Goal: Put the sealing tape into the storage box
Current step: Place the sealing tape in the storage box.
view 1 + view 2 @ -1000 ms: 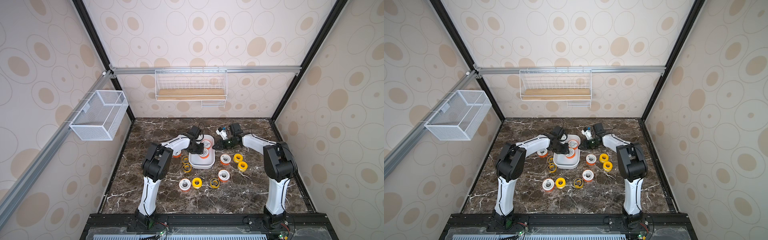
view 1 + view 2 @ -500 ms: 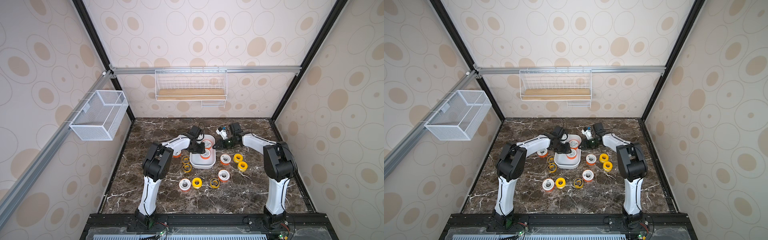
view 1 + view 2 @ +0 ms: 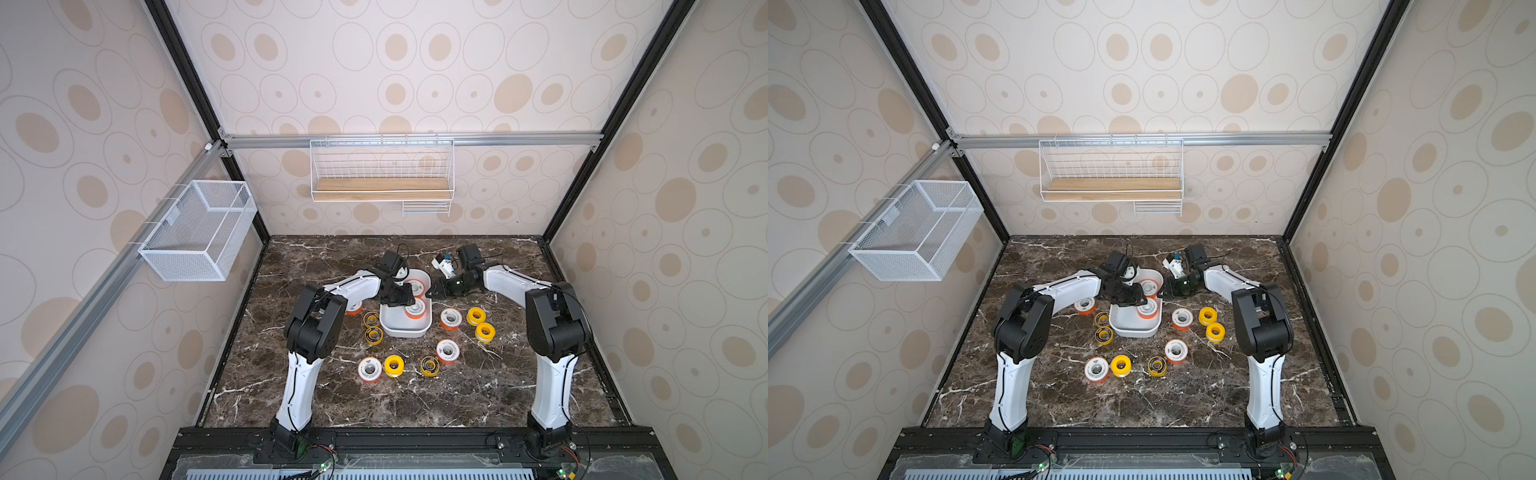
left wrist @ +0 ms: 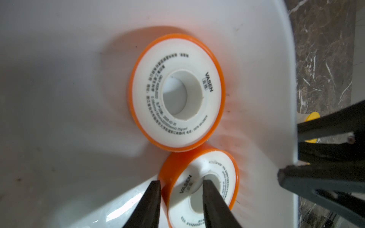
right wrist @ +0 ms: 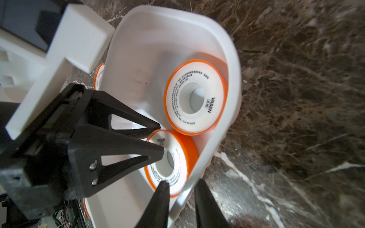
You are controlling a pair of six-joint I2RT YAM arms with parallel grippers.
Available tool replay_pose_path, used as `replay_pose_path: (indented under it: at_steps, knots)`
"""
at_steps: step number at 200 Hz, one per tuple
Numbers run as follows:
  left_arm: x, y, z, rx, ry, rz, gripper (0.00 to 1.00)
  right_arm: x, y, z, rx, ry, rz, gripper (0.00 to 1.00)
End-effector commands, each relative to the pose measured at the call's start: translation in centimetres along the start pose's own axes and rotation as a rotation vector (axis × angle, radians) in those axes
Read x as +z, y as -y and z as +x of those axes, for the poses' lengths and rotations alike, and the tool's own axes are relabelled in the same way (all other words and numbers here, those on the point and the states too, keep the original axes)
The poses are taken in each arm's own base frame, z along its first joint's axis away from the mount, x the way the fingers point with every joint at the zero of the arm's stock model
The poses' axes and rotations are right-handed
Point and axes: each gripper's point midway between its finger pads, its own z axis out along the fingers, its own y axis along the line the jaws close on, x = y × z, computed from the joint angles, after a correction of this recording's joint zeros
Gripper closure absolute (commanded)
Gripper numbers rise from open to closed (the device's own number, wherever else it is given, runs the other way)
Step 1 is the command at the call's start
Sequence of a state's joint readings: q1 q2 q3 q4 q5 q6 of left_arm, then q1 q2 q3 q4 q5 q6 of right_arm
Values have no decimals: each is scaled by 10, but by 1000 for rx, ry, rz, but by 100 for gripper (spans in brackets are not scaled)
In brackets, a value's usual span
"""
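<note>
The white storage box (image 3: 405, 332) (image 3: 1136, 332) stands mid-table with two orange, white-faced spools of sealing tape in its far end. One spool (image 4: 148, 98) (image 5: 177, 88) lies flat. The other spool (image 4: 227, 173) (image 5: 187, 150) leans tilted against it. My left gripper (image 3: 409, 300) (image 4: 180, 181) (image 5: 162, 139) straddles the tilted spool's ring, one finger in its core and one just outside its rim, slightly open. My right gripper (image 3: 430, 293) (image 5: 181, 182) is shut on the box's side wall (image 5: 235, 79).
Several loose spools lie around the box: orange ones (image 3: 451, 318) (image 3: 370, 369), yellow ones (image 3: 476, 316) (image 3: 394, 365) and dark-ringed ones (image 3: 371, 319) (image 3: 429, 365). A mesh basket (image 3: 195, 228) hangs on the left wall. A wire rack (image 3: 380, 183) hangs on the back wall.
The left gripper's jaws have parted a little around the tilted spool. Both arms stay about where they were.
</note>
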State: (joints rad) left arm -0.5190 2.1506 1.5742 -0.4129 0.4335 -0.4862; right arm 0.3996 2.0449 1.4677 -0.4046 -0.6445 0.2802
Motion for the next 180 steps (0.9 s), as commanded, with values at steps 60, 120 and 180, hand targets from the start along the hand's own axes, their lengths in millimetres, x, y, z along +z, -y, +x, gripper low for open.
replay_pose_path:
  at_steps: [60, 120, 180]
  knots:
    - [-58, 18, -6, 77, 89, -37, 41, -24, -3, -7, -68, 6, 71, 67]
    - [-126, 17, -2, 131, 206, -124, 38, -64, -7, 2, -134, 44, 166, 62]
    - [-193, -19, 27, 103, 349, -297, 39, -79, 4, 43, -158, -8, 261, 61]
